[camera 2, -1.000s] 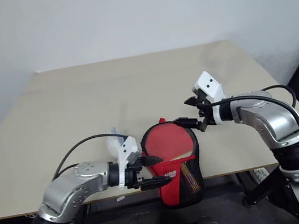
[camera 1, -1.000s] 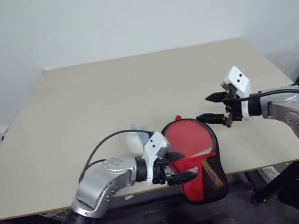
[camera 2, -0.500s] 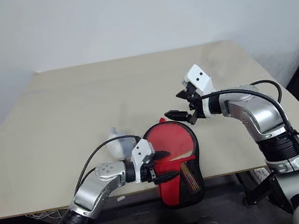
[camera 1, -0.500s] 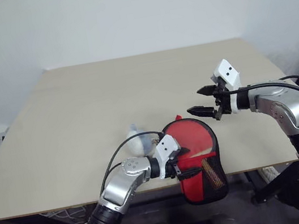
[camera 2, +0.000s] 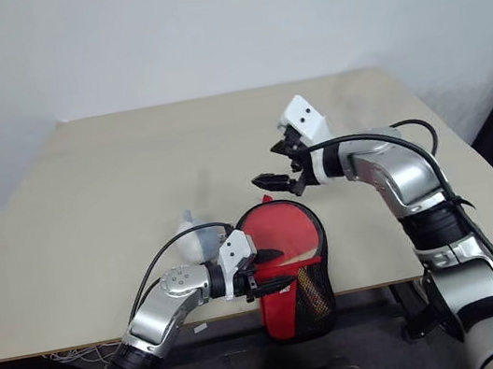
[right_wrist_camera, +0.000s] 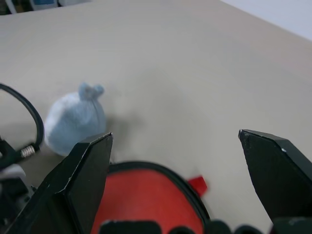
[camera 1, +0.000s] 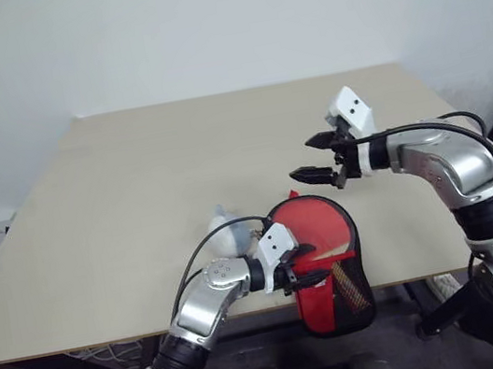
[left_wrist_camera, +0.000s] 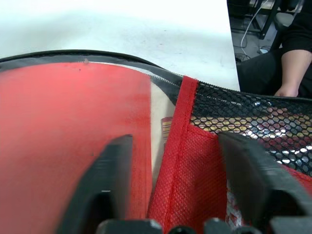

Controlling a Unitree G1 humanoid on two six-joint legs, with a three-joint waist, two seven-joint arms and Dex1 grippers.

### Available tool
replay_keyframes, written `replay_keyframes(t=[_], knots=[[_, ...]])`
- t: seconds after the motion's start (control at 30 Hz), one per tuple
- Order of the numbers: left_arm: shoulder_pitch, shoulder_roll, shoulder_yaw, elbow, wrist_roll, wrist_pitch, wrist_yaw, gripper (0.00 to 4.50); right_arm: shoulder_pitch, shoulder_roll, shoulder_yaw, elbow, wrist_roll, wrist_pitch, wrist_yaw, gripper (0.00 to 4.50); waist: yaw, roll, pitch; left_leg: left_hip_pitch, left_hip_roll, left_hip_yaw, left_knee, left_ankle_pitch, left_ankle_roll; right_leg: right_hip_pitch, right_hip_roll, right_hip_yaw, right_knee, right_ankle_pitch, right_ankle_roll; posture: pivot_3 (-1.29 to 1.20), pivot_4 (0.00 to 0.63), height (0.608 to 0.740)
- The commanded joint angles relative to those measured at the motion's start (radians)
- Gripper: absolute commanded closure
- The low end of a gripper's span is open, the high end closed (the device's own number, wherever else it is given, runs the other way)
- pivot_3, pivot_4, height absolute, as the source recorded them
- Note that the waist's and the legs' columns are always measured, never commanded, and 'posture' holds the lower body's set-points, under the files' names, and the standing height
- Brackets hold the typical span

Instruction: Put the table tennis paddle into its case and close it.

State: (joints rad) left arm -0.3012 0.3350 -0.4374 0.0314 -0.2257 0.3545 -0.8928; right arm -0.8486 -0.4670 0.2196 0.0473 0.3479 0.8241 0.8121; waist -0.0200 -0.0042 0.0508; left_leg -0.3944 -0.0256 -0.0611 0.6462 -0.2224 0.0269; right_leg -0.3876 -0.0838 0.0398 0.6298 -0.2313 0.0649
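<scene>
The case (camera 1: 327, 261) lies at the table's (camera 1: 134, 194) near edge, its mesh end hanging over, the red paddle (left_wrist_camera: 63, 136) inside. The left gripper (camera 1: 303, 265) straddles the case's red flap edge, fingers (left_wrist_camera: 105, 180) apart (contact unclear). The right gripper (camera 1: 316, 158) hovers above the case's far end, fingers spread wide.

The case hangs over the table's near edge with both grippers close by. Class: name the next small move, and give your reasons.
Probably the left gripper should finish closing on the case at its red hem, which lies between its fingers. The right gripper hovers open above the table, holding nothing, so the case needs steadying first.
</scene>
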Motion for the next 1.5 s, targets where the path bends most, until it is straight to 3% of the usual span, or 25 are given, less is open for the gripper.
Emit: replay_keyframes(t=[0.03,0.13,0.37,0.7,1.23,1.33,1.5], knots=[[0.015,-0.002,-0.023,0.031,0.011,0.042,-0.026,3.13,-0.082,0.049,0.026,0.05,-0.017,0.003,0.009,0.0,0.0,0.001,-0.001,0.0,0.0,0.0,0.0,0.0,0.0,0.0,0.0,0.0,0.0,0.0,0.0,0.0,0.0,0.74],[0.017,-0.003,-0.024,0.029,0.018,0.041,-0.03,4.18,-0.163,0.131,0.069,0.172,-0.036,0.002,0.026,0.0,-0.002,0.002,-0.002,0.0,0.0,0.0,0.0,0.0,0.0,0.0,0.0,0.0,0.001,0.0,0.0,0.0,0.0,0.74],[0.027,0.004,-0.032,0.013,0.037,0.045,-0.041,4.18,-0.295,0.303,0.145,0.525,-0.125,-0.129,0.093,0.0,-0.002,0.003,-0.002,0.001,-0.001,-0.002,0.0,0.0,0.0,-0.002,0.0,-0.001,0.003,0.0,0.0,0.0,0.0,0.74],[0.048,0.019,-0.029,-0.002,0.056,0.038,-0.036,4.18,-0.401,0.469,0.107,0.886,-0.198,-0.208,0.114,0.0,-0.006,0.004,-0.003,0.001,-0.002,-0.002,-0.001,0.001,-0.002,-0.004,0.001,0.0,0.011,-0.001,-0.001,0.0,0.0,0.74],[0.052,0.016,-0.022,-0.002,0.056,0.05,-0.034,4.18,-0.44,0.602,0.072,1.095,-0.297,-0.264,0.133,0.0,-0.011,0.005,-0.005,0.002,-0.001,-0.003,-0.001,0.0,-0.003,-0.004,0.002,0.0,0.011,-0.001,-0.001,0.0,0.0,0.74],[0.051,0.017,-0.02,-0.001,0.056,0.051,-0.035,4.21,-0.439,0.61,0.064,1.108,-0.312,-0.262,0.133,0.63,-0.012,0.005,-0.005,0.003,-0.001,-0.003,-0.001,0.0,-0.003,-0.004,0.002,0.0,0.011,-0.001,-0.001,0.0,0.0,0.74],[0.047,0.017,-0.018,0.004,0.058,0.051,-0.038,4.21,-0.44,0.612,0.052,1.124,-0.336,-0.268,0.121,2.29,-0.016,0.006,-0.006,0.003,-0.002,-0.004,-0.001,0.0,-0.003,-0.004,0.002,0.0,0.011,-0.001,-0.001,0.0,0.0,0.74]])
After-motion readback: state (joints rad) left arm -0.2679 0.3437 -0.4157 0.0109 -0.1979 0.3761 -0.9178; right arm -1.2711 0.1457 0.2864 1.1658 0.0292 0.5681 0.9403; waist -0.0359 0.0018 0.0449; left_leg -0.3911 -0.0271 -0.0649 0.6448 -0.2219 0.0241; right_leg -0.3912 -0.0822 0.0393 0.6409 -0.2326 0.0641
